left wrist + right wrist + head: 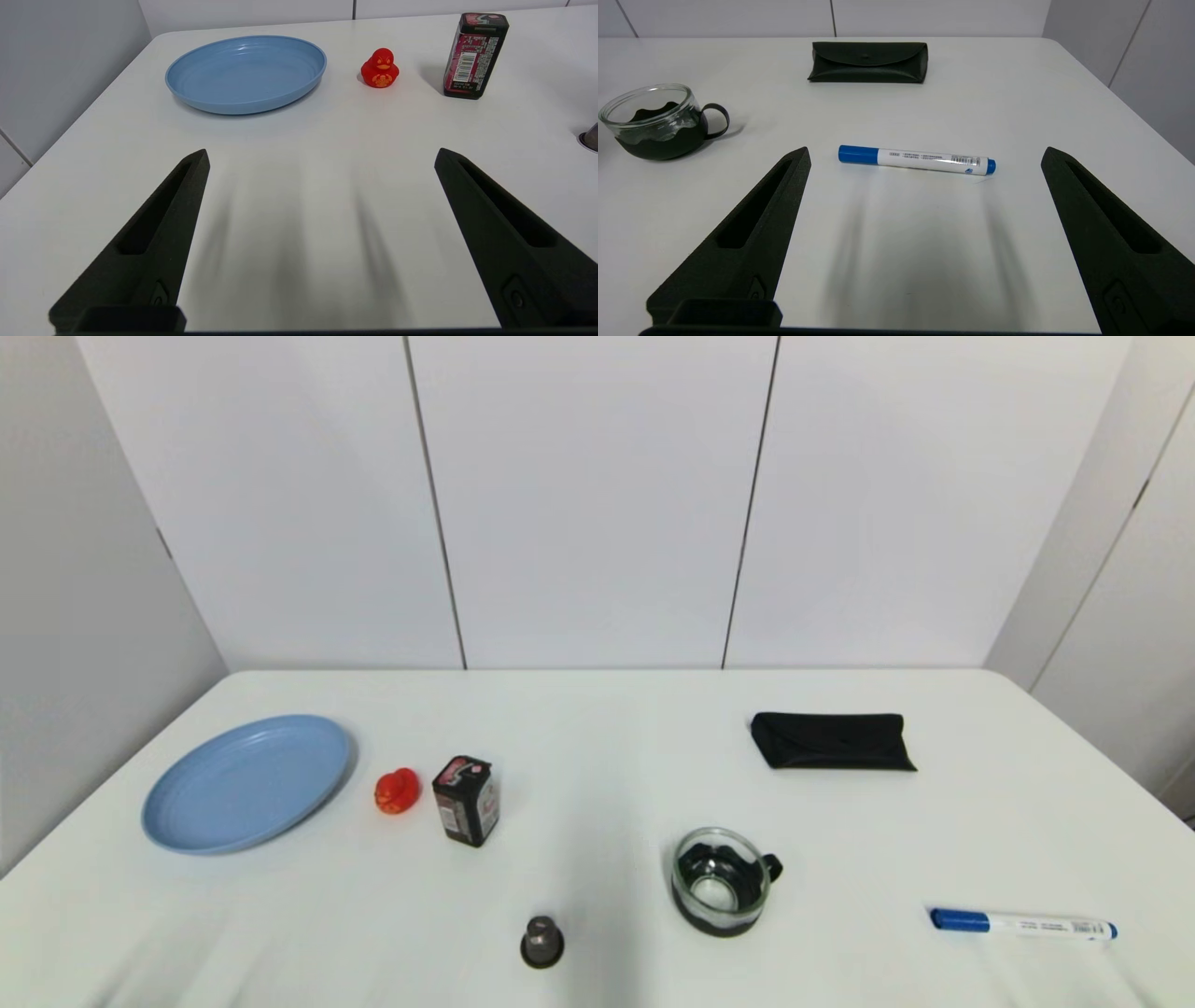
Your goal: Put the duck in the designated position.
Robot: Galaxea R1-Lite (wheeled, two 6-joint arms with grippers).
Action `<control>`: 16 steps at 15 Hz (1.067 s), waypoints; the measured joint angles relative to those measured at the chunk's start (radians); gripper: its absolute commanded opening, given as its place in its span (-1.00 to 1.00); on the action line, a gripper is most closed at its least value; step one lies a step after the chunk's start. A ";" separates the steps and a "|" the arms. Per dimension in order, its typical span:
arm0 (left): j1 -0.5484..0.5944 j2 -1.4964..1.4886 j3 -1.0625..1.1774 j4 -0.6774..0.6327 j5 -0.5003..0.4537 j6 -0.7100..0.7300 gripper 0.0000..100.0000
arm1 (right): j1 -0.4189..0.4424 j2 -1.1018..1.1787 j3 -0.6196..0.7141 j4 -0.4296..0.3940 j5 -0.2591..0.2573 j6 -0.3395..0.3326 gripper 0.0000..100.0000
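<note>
Near the desk's left edge, a blue plate (245, 784); just beside it stands the duck (397, 791), then a black box (466, 800). Light, glossy, likely slippery: pinch its rounded body sides. Left hand (321, 161) and right hand (924, 158) gape wide, empty.

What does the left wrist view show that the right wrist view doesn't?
Only the left wrist view shows the duck, standing upright between the blue plate and the black box, touching neither, with the left pincer open over bare table short of all three. Only the right wrist view shows the blue marker, the glass cup, the black case and the open right pincer. Both share the white table and the wall panels behind it.
</note>
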 measured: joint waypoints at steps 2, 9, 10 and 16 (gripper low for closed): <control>0.000 -0.001 0.000 0.000 0.000 0.000 1.00 | 0.000 0.000 0.000 0.000 0.000 0.000 1.00; 0.000 -0.002 0.000 0.000 0.000 0.000 1.00 | 0.000 0.000 0.000 0.000 0.000 0.000 1.00; 0.000 -0.002 0.000 0.000 0.000 0.000 1.00 | 0.000 0.000 0.000 0.000 0.000 0.000 1.00; 0.000 -0.002 0.000 0.000 0.000 0.000 1.00 | 0.000 0.000 0.000 0.000 0.000 0.000 1.00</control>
